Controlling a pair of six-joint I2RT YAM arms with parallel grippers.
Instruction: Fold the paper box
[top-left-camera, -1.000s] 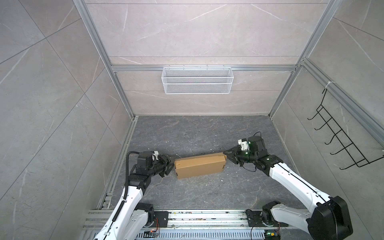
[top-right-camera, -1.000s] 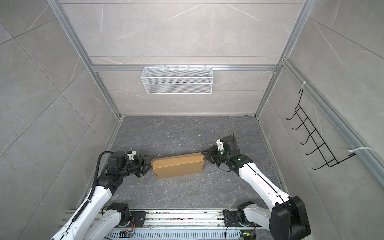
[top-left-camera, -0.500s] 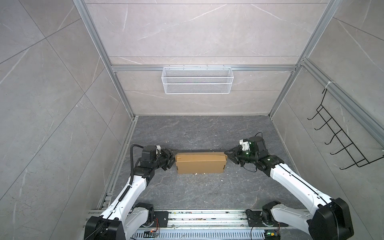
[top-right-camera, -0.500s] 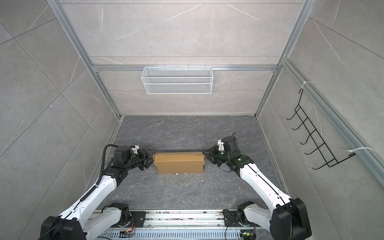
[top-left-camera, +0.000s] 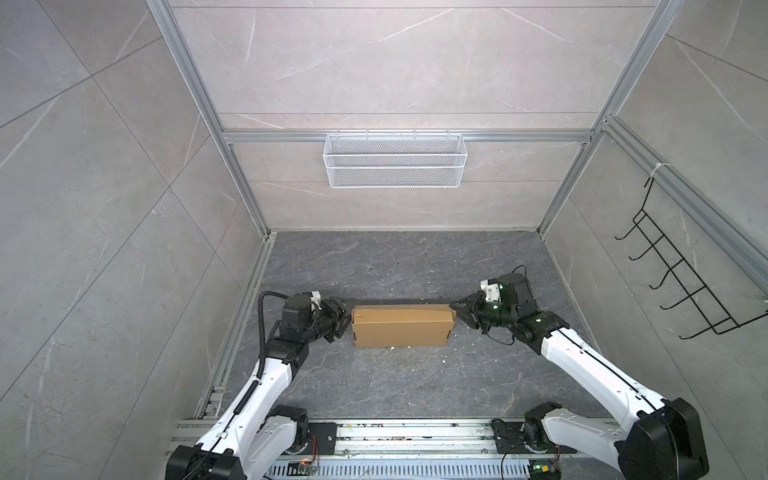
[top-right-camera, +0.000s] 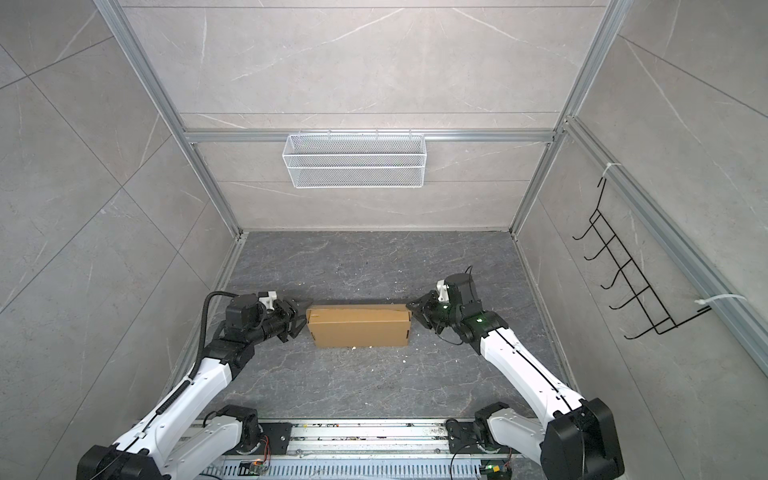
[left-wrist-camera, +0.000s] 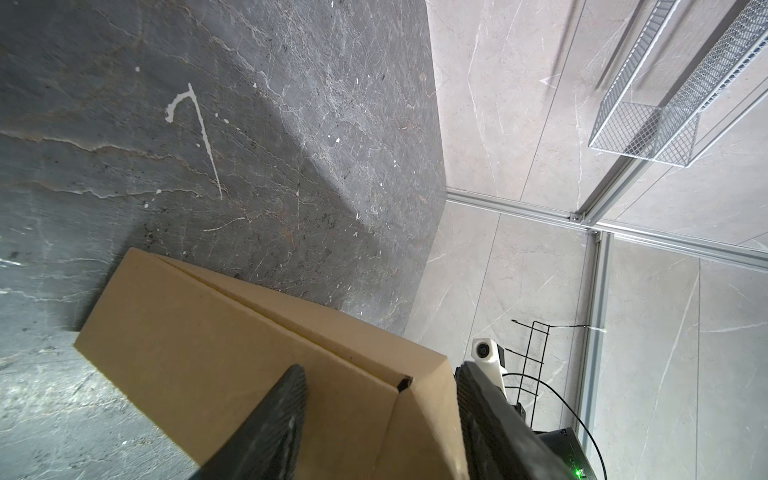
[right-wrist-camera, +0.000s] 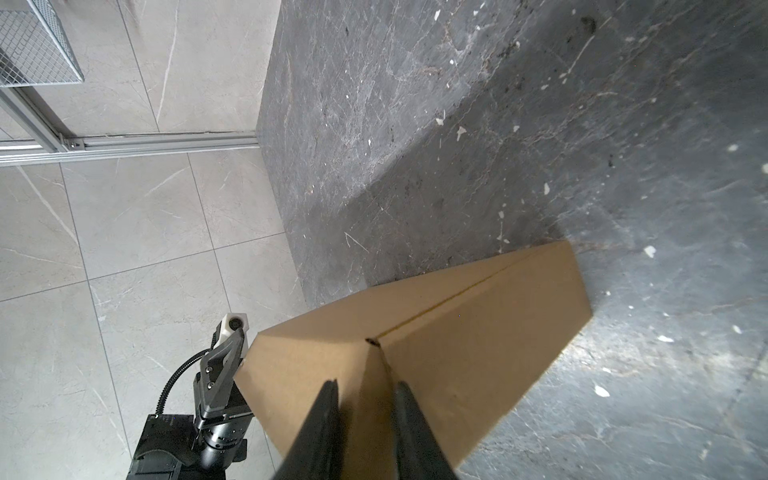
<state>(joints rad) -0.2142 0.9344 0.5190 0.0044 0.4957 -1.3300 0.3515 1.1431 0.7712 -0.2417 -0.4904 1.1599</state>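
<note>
The paper box (top-left-camera: 401, 332) (top-right-camera: 359, 330) is a closed brown cardboard box lying lengthwise on the dark floor between my two arms. My left gripper (top-left-camera: 344, 318) (top-right-camera: 302, 315) is at its left end. In the left wrist view the jaws of the left gripper (left-wrist-camera: 379, 370) stand wide around the end corner of the box (left-wrist-camera: 249, 353). My right gripper (top-left-camera: 456, 309) (top-right-camera: 411, 309) is at the back right corner. In the right wrist view the right gripper (right-wrist-camera: 366, 384) has its narrow jaws closed on the end edge of the box (right-wrist-camera: 478, 340).
A white wire basket (top-left-camera: 394, 160) hangs on the back wall. A black hook rack (top-left-camera: 681, 282) is fixed to the right wall. The arm bases sit on a metal rail (top-left-camera: 395, 432) at the front. Small white crumbs dot the floor (top-left-camera: 415, 266).
My left gripper has swung the box's left end toward the back wall, so the box now lies square instead of slanted. The right gripper has stayed in place.
</note>
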